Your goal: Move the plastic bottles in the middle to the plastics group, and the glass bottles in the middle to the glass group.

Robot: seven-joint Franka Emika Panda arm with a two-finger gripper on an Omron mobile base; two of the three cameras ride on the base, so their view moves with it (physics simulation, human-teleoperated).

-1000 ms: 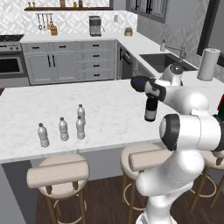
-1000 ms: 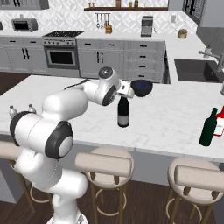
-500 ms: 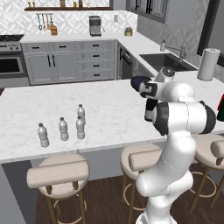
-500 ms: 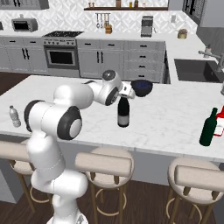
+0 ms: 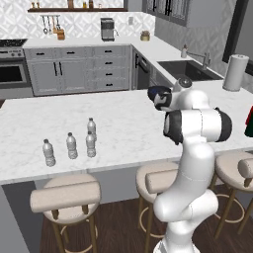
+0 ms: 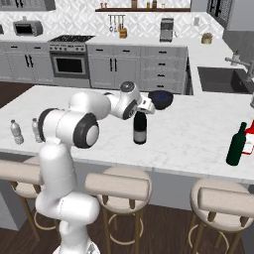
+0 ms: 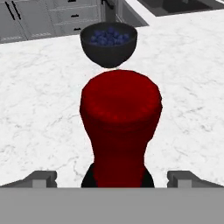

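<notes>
A black glass bottle (image 6: 140, 130) with a red top stands upright in the middle of the island counter (image 6: 198, 134). My gripper (image 6: 144, 107) hovers over its neck. In the hand view the red bottle top (image 7: 120, 118) sits between the two fingertips (image 7: 42, 178), with a wide gap on each side, so the gripper (image 7: 113, 179) is open and touches nothing. Several clear plastic bottles (image 5: 72, 146) with dark grey caps stand together at the island's left end. A dark green glass bottle (image 6: 236, 145) and a dark red one (image 6: 249, 135) stand at the right end.
A dark grey bowl (image 7: 109, 43) of berries sits just beyond the black bottle. A white paper-towel roll (image 5: 234, 72) stands by the sink (image 5: 190, 70) at the back right. Bar stools (image 6: 117, 185) line the island's near edge.
The arm's elbow has swung up and over while the hand stayed above the black bottle. The bottle has not moved and the jaws remain apart.
</notes>
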